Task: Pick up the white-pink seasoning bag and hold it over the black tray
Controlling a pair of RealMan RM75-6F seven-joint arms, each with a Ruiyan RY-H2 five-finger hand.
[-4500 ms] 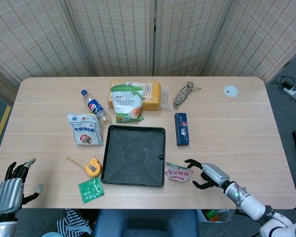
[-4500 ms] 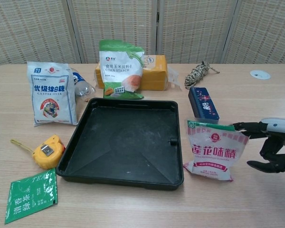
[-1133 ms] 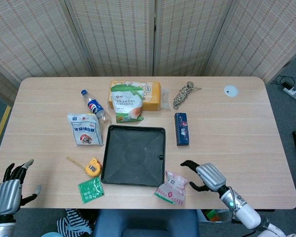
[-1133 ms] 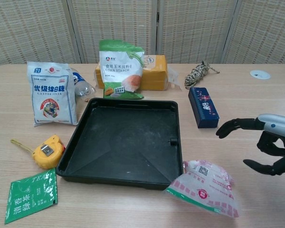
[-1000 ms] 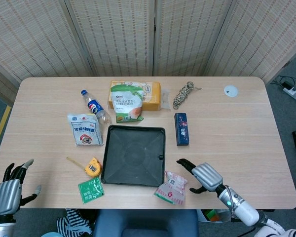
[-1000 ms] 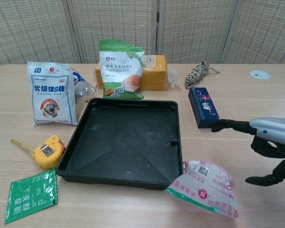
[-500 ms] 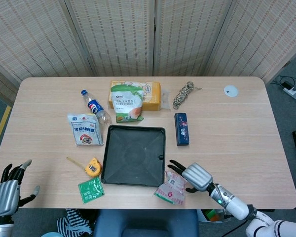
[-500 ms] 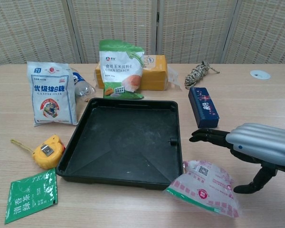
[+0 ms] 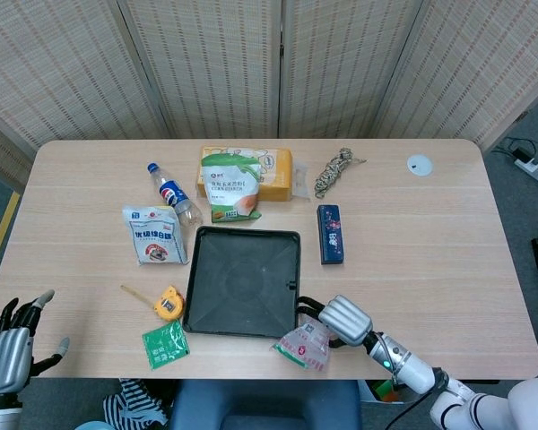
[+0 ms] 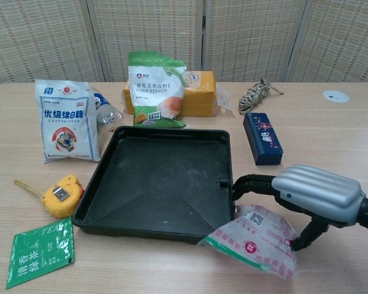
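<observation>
The right hand (image 10: 316,195), with a ribbed silver back and black fingers, lay low over the white-pink seasoning bag (image 10: 253,239). Its fingers reached across the top of the bag toward the tray corner and the thumb stood on the table at the bag's right side, so the hand was around the bag; if it really pinched the bag, I cannot tell. The bag was a soft, crinkled plastic pouch, lying flat on the wooden table (image 10: 331,128), with one corner touching the front right corner of the black tray (image 10: 159,184). The tray was square, of matte black plastic with a raised rim and a scuffed bottom.

The left hand (image 9: 9,351) was at the near left edge of the table, fingers spread and holding nothing.

Behind the tray stood a green and white corn starch bag (image 10: 156,88) against a flat orange box (image 10: 202,93). To the left were a white sugar bag (image 10: 66,119), a clear plastic bottle (image 9: 172,193), a yellow tape measure (image 10: 61,195) and a flat green tea sachet (image 10: 40,251). To the right lay a dark blue oblong box (image 10: 262,138) and a bundle of rough twisted rope (image 10: 256,94).
</observation>
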